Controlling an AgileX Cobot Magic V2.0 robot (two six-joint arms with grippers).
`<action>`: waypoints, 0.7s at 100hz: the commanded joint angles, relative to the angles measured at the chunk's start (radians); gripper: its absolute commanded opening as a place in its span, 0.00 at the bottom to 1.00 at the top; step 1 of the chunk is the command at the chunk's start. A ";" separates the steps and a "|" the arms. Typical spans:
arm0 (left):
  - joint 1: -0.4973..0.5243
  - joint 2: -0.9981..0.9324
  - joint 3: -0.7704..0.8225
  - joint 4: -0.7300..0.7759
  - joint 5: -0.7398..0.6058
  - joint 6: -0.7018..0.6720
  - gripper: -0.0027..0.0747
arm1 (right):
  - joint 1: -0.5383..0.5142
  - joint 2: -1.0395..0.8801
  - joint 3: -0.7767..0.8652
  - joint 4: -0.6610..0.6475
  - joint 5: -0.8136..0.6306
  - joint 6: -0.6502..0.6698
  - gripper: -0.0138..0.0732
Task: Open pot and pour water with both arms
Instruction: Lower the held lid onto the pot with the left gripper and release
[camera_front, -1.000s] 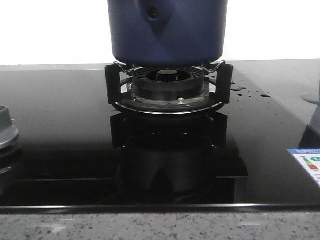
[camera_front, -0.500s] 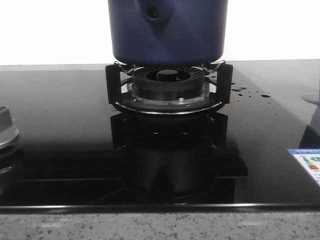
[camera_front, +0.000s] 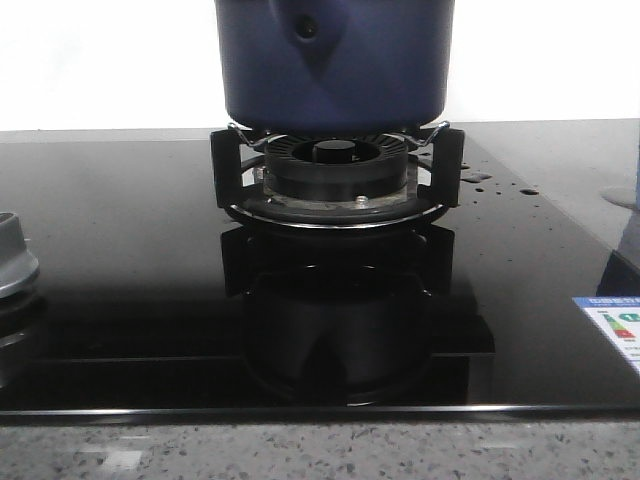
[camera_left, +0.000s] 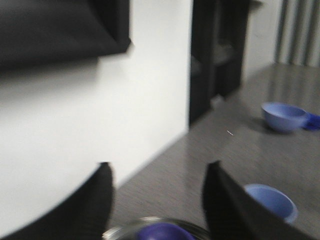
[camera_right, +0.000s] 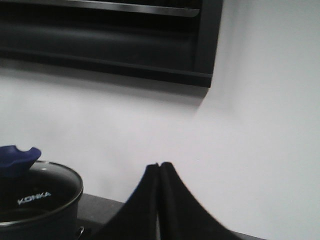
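Observation:
The dark navy pot (camera_front: 335, 60) stands on the black burner stand (camera_front: 335, 175) at the middle of the hob; its top is cut off in the front view. In the right wrist view the pot (camera_right: 35, 217) carries a glass lid (camera_right: 42, 192) with a blue knob (camera_right: 17, 157). My left gripper (camera_left: 160, 165) is open, its fingers either side of the blue knob (camera_left: 162, 232) and above the lid's rim (camera_left: 122, 229), not touching. My right gripper (camera_right: 160, 165) is shut and empty, beside the pot. Neither gripper shows in the front view.
A small grey metal round piece (camera_front: 12, 262) sits at the hob's left edge. A label sticker (camera_front: 612, 325) and water drops (camera_front: 480, 178) lie at the right. Two blue bowls (camera_left: 282, 116) (camera_left: 270, 200) stand on the grey counter near a dark cabinet (camera_left: 215, 55).

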 joint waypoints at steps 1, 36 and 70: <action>0.047 -0.141 0.032 -0.056 -0.070 -0.022 0.23 | 0.033 -0.009 -0.025 -0.122 -0.025 0.056 0.09; 0.148 -0.607 0.491 0.053 -0.188 -0.026 0.01 | 0.127 -0.061 0.027 -0.528 -0.142 0.426 0.09; 0.148 -1.007 0.875 0.014 -0.445 -0.028 0.01 | 0.126 -0.332 0.148 -0.528 -0.040 0.426 0.09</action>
